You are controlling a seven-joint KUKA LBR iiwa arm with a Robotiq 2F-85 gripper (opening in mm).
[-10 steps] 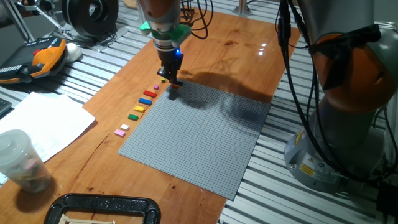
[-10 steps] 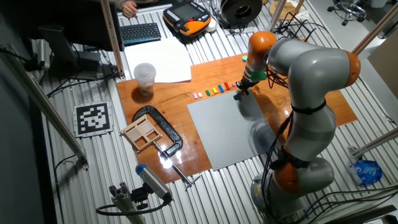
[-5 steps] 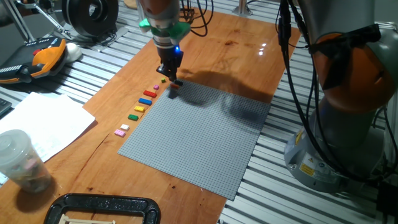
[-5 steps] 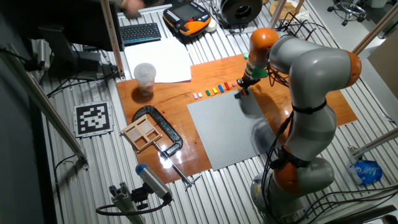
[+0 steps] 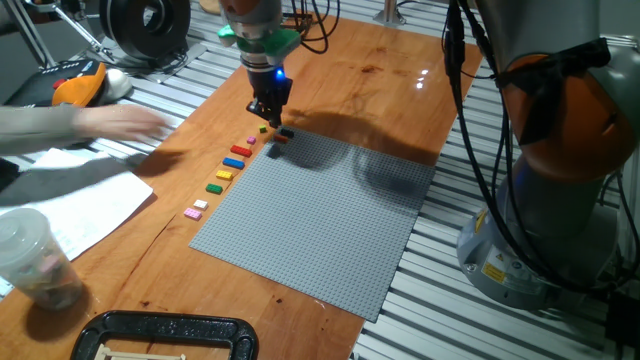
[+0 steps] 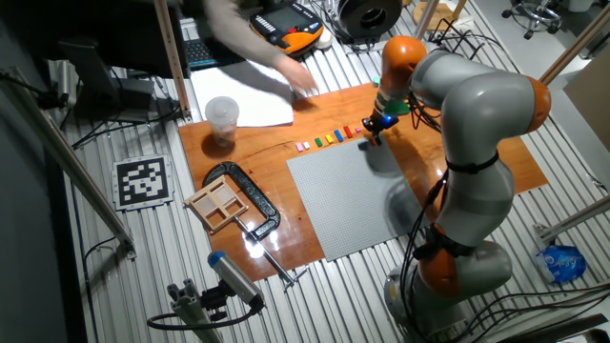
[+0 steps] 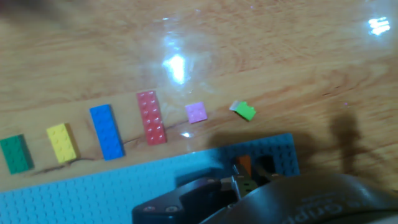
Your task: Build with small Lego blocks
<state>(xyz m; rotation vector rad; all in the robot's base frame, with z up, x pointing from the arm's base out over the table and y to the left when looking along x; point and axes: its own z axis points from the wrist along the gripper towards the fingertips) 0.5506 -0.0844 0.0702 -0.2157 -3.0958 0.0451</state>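
Lego blocks (image 5: 232,164) line the baseplate (image 5: 320,215) edge — pincer (image 5: 268,120) hangs vertical above them.

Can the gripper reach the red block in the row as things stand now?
Probably yes. The red block lies flat on the wood, with open gaps to the blue block and the pink block beside it. The gripper hangs just above that end of the row, and nothing covers the block.

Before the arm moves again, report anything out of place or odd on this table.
A person's arm is reaching in over the paper near the row of small Lego blocks, blurred in motion, close to the hand. Also, the small green block lies tilted, out of line with its row.
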